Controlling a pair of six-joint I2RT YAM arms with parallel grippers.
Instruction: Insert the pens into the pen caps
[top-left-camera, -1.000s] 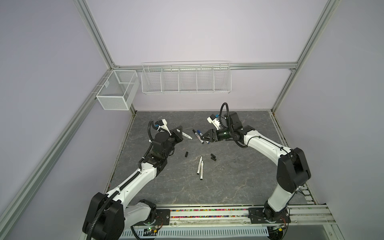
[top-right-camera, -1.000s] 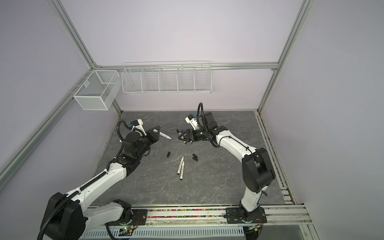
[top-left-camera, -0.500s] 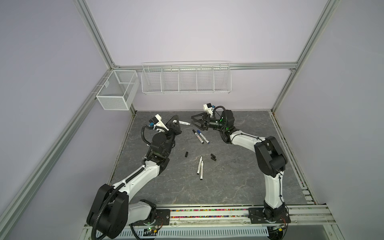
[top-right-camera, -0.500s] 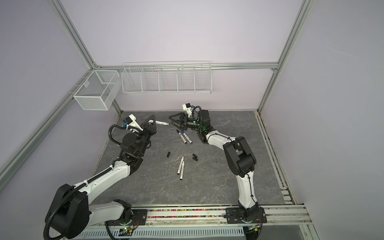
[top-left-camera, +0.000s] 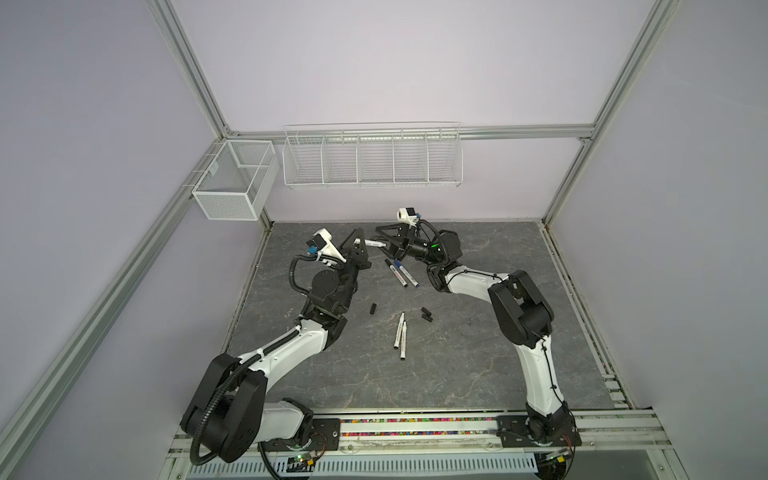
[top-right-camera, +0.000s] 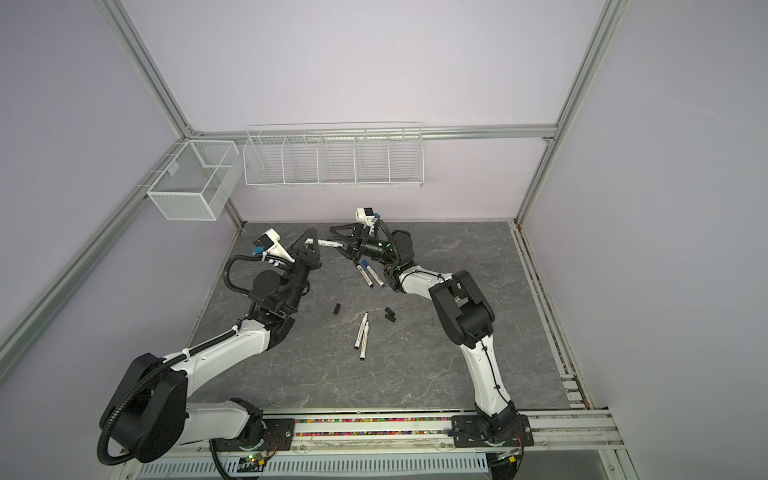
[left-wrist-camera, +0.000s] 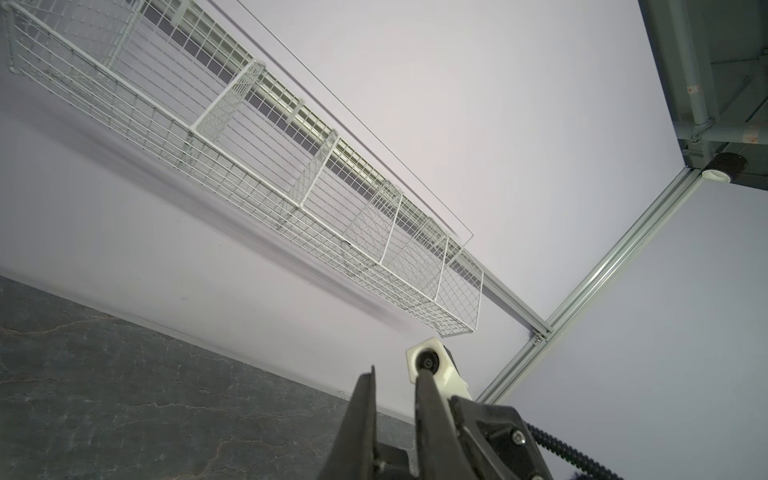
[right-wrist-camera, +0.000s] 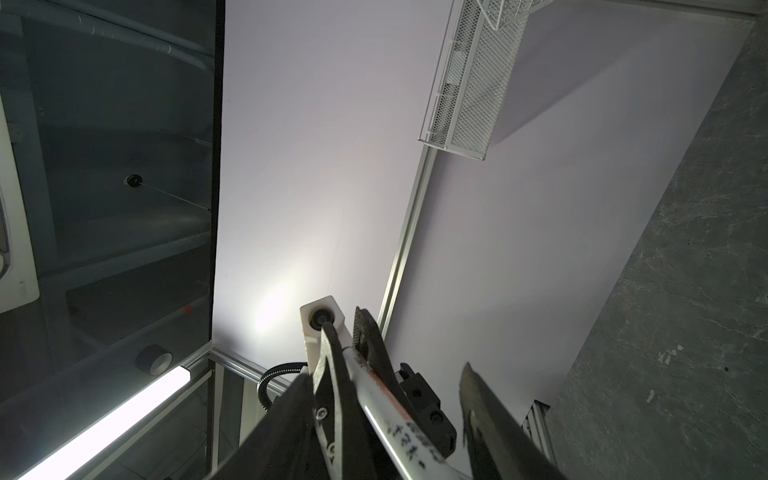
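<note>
Pen (top-left-camera: 376, 244) in left jaws, between right jaws

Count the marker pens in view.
5. One pen off the table in the left end effector; black-ended pen and blue-ended pen side by side behind centre; fourth pen and fifth pen together mid-table. None looks hidden.

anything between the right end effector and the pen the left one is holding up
Nothing visible. The pen, clamped in the left end effector, lies between the open jaws of the right end effector. In the right wrist view only the left one's fingers sit beside the barrel.
</note>
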